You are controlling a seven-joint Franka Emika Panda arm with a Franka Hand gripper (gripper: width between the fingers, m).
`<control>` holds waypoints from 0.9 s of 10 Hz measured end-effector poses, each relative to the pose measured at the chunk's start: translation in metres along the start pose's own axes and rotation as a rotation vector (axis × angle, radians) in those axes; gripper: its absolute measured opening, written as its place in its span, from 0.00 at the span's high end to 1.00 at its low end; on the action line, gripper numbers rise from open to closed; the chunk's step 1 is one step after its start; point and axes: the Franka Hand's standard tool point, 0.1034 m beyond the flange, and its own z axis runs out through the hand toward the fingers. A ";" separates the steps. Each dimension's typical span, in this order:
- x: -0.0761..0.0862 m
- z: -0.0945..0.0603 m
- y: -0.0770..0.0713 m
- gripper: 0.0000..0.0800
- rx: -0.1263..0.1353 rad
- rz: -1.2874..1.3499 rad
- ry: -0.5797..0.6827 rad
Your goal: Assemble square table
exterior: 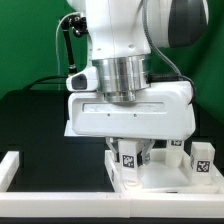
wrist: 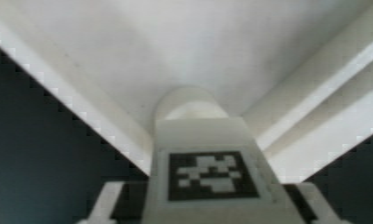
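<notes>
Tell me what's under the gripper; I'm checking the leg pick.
Under the gripper stands a tagged white leg between the fingers, over the square table panel. The leg's upper part shows between the fingers, with their pads against its sides.

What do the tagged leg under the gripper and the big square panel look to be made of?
Leg: seems to be smooth matte white plastic with a printed black-and-white tag. Square panel: likely the same white plastic, with plain, evenly shaded faces. The blur leaves the finer finish open.
</notes>
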 end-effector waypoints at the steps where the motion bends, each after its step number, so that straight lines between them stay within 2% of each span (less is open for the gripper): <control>1: 0.000 0.003 0.001 0.66 0.002 0.160 -0.006; 3: 0.000 0.003 0.002 0.66 0.030 0.549 -0.033; 4: -0.001 0.004 0.000 0.66 0.060 0.733 -0.066; 6: -0.001 0.005 -0.001 0.66 0.078 0.891 -0.089; 7: -0.002 0.005 -0.001 0.66 0.077 0.902 -0.089; 8: -0.002 0.004 0.000 0.54 0.069 0.800 -0.083; 9: -0.003 0.001 0.000 0.54 0.038 0.613 -0.076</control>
